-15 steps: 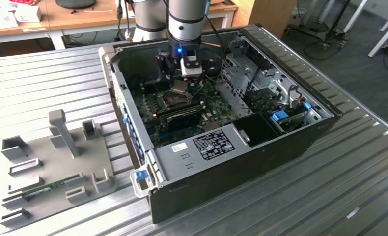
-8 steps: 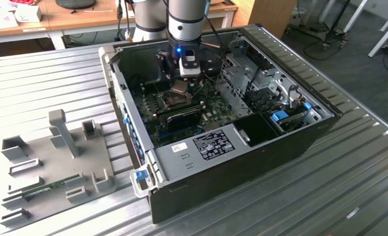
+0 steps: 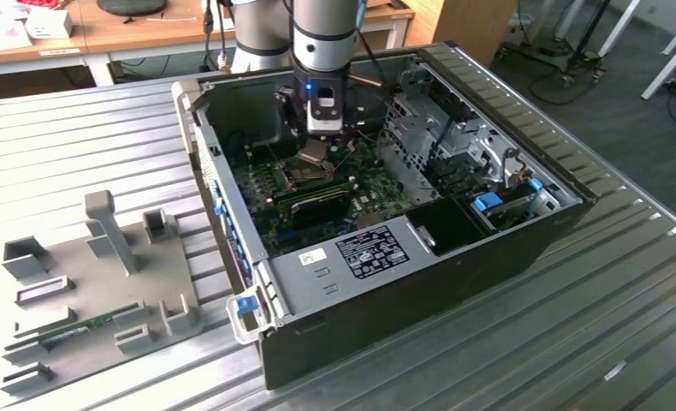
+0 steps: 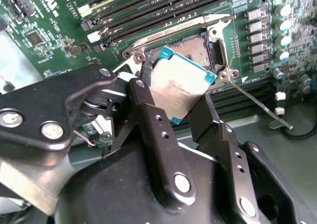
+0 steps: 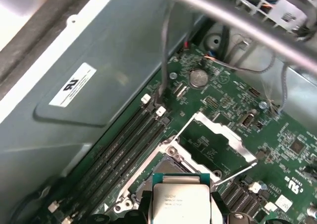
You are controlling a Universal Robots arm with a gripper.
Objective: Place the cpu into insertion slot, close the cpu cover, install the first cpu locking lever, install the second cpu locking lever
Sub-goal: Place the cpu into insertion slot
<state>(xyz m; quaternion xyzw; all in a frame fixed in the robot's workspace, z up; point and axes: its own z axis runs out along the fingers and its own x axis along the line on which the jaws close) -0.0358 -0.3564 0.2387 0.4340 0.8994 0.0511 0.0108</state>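
Now my gripper [image 4: 173,99] is closed on the cpu [image 4: 182,78], held tilted over the insertion slot [image 4: 197,49], with the cpu cover [image 5: 218,135] standing open. Corner alignment is hard to judge from here; released skewed, the cpu could jam or damage the insertion slot.

Open black metal computer case [image 3: 521,257] sits on a ribbed silver table [image 3: 566,351], grey plastic slotted fixture [image 3: 92,287] just beside it. Round silver coin battery [image 5: 198,77] sits near long black memory slots [image 5: 124,144].
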